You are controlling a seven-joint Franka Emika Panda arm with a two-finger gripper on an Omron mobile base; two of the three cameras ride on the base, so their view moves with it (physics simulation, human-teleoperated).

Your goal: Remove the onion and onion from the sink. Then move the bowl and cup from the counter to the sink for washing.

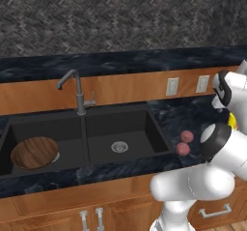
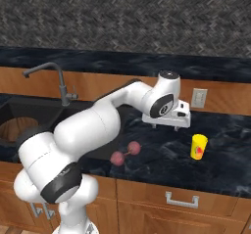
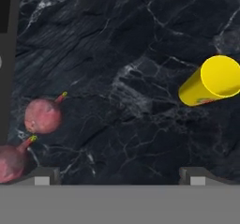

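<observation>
Two pinkish-red onions, the nearer onion (image 2: 116, 158) and the farther onion (image 2: 134, 147), sit side by side on the dark marbled tabletop (image 2: 162, 164), just right of the sink (image 1: 96, 138) near the front edge. They're smooth little balls (each with a tiny stem tip, seen from the hand view). Off to their right stands the cup (image 2: 198, 146), a bright yellow cylinder with a small red-orange design, well apart from the onions. The gripper (image 2: 166, 125) hangs above the tabletop between onions and cup, fingers spread wide, holding nothing. Further left, the black double-basin sink has the bowl (image 1: 34, 152), wide, shallow, brown wood grain, lying in its left basin; the right basin shows a round metal drain (image 1: 119, 147). Behind the divider rises a grey gooseneck faucet (image 1: 77, 92).
</observation>
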